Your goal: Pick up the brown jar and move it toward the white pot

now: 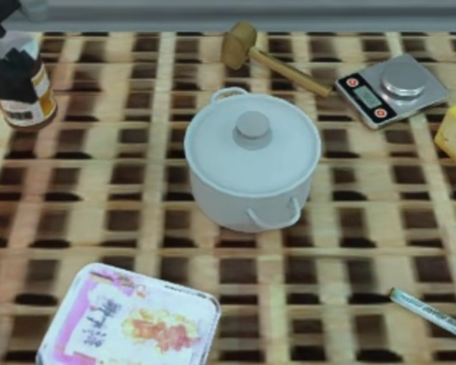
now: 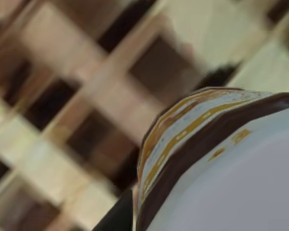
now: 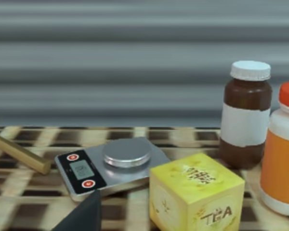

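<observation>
The brown jar sits at the table's far-left corner, about ten o'clock from the white pot, leaning slightly with its long axis near upright. The left gripper covers its cap end from above, apparently clenched on it, though the fingertips are hidden. The carry toward four o'clock looks unobstructed; the right gripper is out of the top view.
</observation>
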### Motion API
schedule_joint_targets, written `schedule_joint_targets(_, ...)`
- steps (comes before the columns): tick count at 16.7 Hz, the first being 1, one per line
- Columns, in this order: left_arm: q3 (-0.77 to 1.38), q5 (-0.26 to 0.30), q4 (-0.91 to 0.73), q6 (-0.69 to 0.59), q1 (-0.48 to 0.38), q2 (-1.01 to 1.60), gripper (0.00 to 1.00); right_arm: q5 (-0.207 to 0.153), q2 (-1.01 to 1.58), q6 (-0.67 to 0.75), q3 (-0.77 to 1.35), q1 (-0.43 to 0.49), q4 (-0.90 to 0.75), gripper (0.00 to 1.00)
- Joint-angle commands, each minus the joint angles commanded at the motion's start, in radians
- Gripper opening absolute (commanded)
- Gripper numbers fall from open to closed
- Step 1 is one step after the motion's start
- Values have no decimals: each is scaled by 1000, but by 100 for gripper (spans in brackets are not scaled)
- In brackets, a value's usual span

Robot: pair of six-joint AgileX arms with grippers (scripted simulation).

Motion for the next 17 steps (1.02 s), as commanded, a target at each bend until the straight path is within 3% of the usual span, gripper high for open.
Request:
schedule_joint_targets(10, -70, -12, 13, -31, -12, -62, 0, 0, 0, 0, 0, 0, 0, 100)
schedule_joint_targets(13, -125, -49, 56, -160, -54, -82, 0, 0, 0, 0, 0, 0, 0, 100)
schedule_joint_targets(17, -248, -129, 150, -473, -149, -127, 0, 0, 0, 0, 0, 0, 0, 100)
